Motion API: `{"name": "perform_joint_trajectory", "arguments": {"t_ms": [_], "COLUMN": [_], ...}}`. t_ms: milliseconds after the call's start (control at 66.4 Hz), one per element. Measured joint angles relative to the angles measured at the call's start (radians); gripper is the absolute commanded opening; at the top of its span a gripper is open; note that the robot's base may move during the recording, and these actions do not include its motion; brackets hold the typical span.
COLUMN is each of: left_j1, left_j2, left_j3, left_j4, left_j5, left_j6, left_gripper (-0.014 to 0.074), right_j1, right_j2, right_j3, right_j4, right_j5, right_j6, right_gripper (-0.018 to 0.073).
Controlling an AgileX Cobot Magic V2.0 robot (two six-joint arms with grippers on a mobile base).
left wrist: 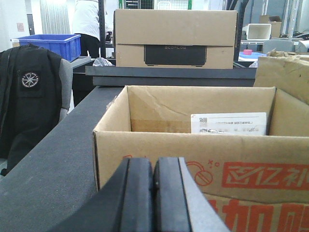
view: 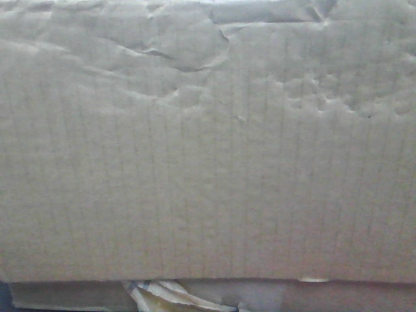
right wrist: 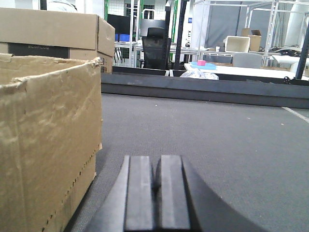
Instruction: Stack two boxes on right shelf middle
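Matte dark grey counter [right wrist: 217,140] runs away from both wrist cameras to a raised dark ledge [right wrist: 203,87] along its far edge, with a workshop of desks and an office chair [right wrist: 157,41] beyond.

The front view is filled by the creased box [view: 208,162], its brown corrugated face wrinkled and dented near the top. Directly below its lower edge shows a thin strip of the taped box [view: 338,296], with torn yellowish tape [view: 162,296] curling from it. Whether the upper one bears on the lower cannot be told.

The left claw [left wrist: 153,166] is clenched on nothing, its two dark pads pressed together. It sits low over the counter, just before an open carton [left wrist: 193,159] with red print on its near wall and a white label [left wrist: 228,123] inside its far wall. A closed carton [left wrist: 176,36] stands on the ledge behind. A blue bin [left wrist: 48,43] sits at the far left, and a black backpack is beside the counter's left edge.

The right claw [right wrist: 157,164] is likewise clenched and empty, pads together, low over bare counter. A worn carton [right wrist: 48,145] with a ragged top rim stands just beside it to the left, not touching it.
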Motion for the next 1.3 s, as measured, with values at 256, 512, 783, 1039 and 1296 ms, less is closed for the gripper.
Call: {"name": "perform_joint_trajectory", "arguments": {"t_ms": [256,512,783,1039,1296], "left_j1": [0.000,0.000,0.000,0.000,0.008], "left_j2": [0.000,0.045,0.391,0.729,1.025], "left_j3": [-0.018,-0.325,-0.705,-0.949,-1.094], "left_j4": [-0.068,-0.120,-0.032,-0.024,-0.050], "left_j5": [0.012,0.313,0.622,0.687,0.758], "left_j6": [0.000,0.000,0.000,0.000,0.000], "left_gripper": [-0.0111,-0.0111,-0.0111,-0.0111,-0.0111], "right_j1": [0.000,0.000,0.000,0.000,0.000], "right_j2": [0.000,0.000,0.000,0.000,0.000], "right_j3": [0.000,0.000,0.000,0.000,0.000], "right_j4": [0.000,0.000,0.000,0.000,0.000], "right_j5": [0.000,0.000,0.000,0.000,0.000], "right_j6": [0.000,0.000,0.000,0.000,0.000], "right_gripper": [-0.0162,-0.0162,-0.0162,-0.0162,-0.0162]}}
